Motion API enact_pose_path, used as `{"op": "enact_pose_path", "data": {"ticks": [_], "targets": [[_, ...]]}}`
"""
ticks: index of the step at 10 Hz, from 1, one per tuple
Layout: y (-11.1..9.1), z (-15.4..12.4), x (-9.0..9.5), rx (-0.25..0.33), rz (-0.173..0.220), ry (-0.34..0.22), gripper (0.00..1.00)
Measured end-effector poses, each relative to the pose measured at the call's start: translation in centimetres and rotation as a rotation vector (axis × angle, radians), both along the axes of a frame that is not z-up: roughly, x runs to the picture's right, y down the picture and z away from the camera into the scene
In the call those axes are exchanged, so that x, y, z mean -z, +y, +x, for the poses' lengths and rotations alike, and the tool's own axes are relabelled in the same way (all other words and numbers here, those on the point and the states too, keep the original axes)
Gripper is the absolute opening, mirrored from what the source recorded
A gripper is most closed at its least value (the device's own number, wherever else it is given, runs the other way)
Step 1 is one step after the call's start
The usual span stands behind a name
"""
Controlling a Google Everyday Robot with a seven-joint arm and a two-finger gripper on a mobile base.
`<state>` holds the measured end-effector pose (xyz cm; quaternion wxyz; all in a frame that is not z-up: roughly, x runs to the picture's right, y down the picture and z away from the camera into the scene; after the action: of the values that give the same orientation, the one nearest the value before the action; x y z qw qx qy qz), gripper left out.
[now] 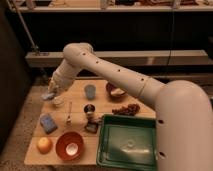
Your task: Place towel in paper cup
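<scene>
Gripper (50, 90) hung over table's (80, 152) far-left edge beside paper cup (58, 101), clamping a towel (48, 95); fingertips obscured.

The table (35, 150) carries a tray (129, 146) at its front right, with a bowl (69, 145) to the tray's left and a round fruit (44, 145) left of the bowl at the front left corner. Behind these lie a sponge (48, 123), a spoon (69, 114) and a small jar (89, 110) from left to right, with a cluster of grapes (127, 109) further right. At the back stand a tumbler (90, 91) and a dish (116, 91) to its right, while the paper cup (58, 101) sits at the left edge, with the gripper (50, 93) and the towel (47, 95) just above and left of it.
</scene>
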<state>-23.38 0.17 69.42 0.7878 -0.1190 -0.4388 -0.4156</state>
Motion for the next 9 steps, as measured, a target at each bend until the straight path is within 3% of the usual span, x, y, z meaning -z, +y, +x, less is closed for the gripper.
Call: {"op": "enact_pose_path", "data": {"ticks": [2,4,7,9], "targets": [[-1.2,3.9,-0.8,-0.043,0.039,0.046,0.00],[-2.0,4.9,-1.9,-0.072,0.057,0.048,0.00],[-2.7,3.5,-4.1,-0.098,0.053,0.032,0.00],[-2.6,1.8,-5.7,-0.081,0.054,0.023,0.00]]}}
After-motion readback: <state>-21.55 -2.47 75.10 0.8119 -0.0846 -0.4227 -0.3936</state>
